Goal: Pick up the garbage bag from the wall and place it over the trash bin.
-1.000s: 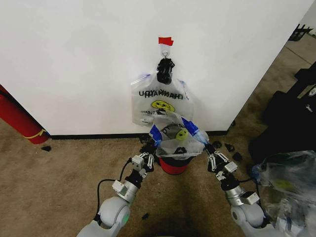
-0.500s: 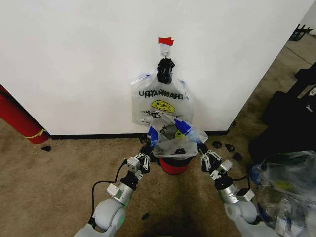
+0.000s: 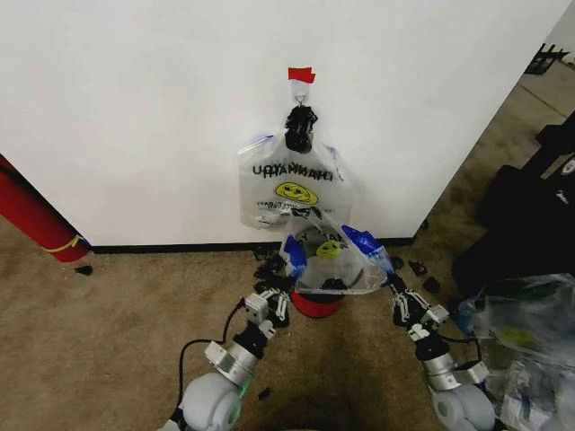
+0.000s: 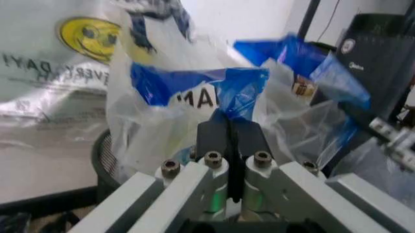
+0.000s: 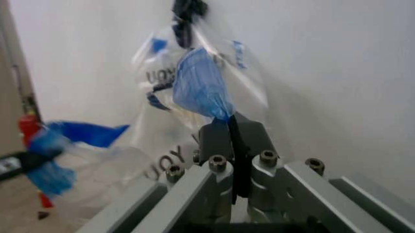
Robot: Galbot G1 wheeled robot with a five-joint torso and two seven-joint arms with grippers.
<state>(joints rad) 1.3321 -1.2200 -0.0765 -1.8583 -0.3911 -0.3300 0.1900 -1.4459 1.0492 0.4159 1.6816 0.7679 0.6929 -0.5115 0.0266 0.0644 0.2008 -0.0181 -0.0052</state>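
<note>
The garbage bag (image 3: 328,265) hung spread open between our two grippers, directly above the trash bin (image 3: 315,303), whose red base showed beneath it on the carpet close to the wall (image 3: 162,117). Our left gripper (image 3: 285,289) had its fingers pressed together on the bag's blue-trimmed edge; in the left wrist view the pads (image 4: 220,133) pinched blue plastic. Our right gripper (image 3: 393,285) likewise pinched the opposite blue handle, seen clamped in the right wrist view (image 5: 230,131). Behind the held bag, a bundle of like bags (image 3: 292,184) hung from a black clip (image 3: 300,127) under red tape (image 3: 301,74). A red cylinder (image 3: 31,215) leaned at the far left.
</note>
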